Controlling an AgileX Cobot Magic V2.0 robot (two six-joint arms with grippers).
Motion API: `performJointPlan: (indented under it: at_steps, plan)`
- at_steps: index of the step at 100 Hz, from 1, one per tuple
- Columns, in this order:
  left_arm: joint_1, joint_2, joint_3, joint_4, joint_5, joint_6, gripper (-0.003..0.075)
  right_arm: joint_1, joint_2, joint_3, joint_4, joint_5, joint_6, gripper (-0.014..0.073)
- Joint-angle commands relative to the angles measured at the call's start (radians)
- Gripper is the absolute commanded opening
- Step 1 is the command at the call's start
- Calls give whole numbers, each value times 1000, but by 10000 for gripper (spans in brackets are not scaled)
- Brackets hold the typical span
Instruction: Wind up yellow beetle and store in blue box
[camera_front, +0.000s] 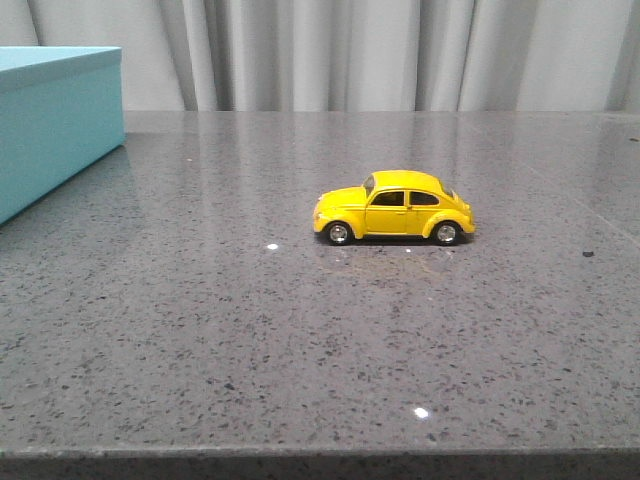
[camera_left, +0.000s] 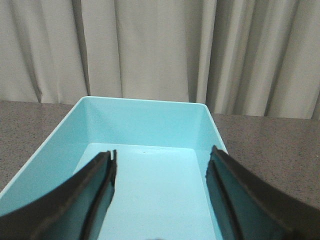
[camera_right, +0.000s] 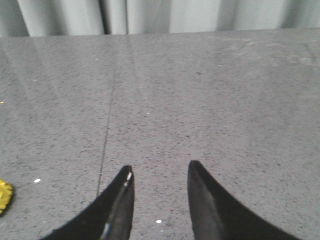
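Note:
The yellow beetle (camera_front: 394, 208) stands on its wheels near the middle of the grey table, side-on, nose to the left. A yellow edge of it (camera_right: 4, 195) shows at the border of the right wrist view. The blue box (camera_front: 55, 125) stands at the far left. In the left wrist view its open, empty inside (camera_left: 150, 150) lies below my left gripper (camera_left: 161, 160), which is open and empty. My right gripper (camera_right: 160, 172) is open and empty over bare table, apart from the beetle. Neither gripper shows in the front view.
The grey speckled table (camera_front: 300, 340) runs to a front edge at the bottom of the front view. Pale curtains (camera_front: 380, 50) hang behind it. A thin seam in the tabletop (camera_right: 106, 135) runs past my right gripper.

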Motion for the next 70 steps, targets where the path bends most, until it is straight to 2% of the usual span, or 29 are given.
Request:
performJointPlan:
  at_steps: [1,21,35,45,70]
  plan:
    - [-3,14,-33,-11,-76,-8,388,38,81,-103,-1,-7,-5,288]
    - [-3,14,-37,-11,-82,-8,388,94,285,-286,31,144,-5,317]
    - [-3,14,-37,-11,-89,-8,388,122,424,-397,74,237,-5,461]
    - [-3,14,-37,-11,-92,-8,388,158,516,-468,99,300,-4,532]
    - [-3,14,-37,-32,-92,-8,388,274,684,-632,103,401,123,537]
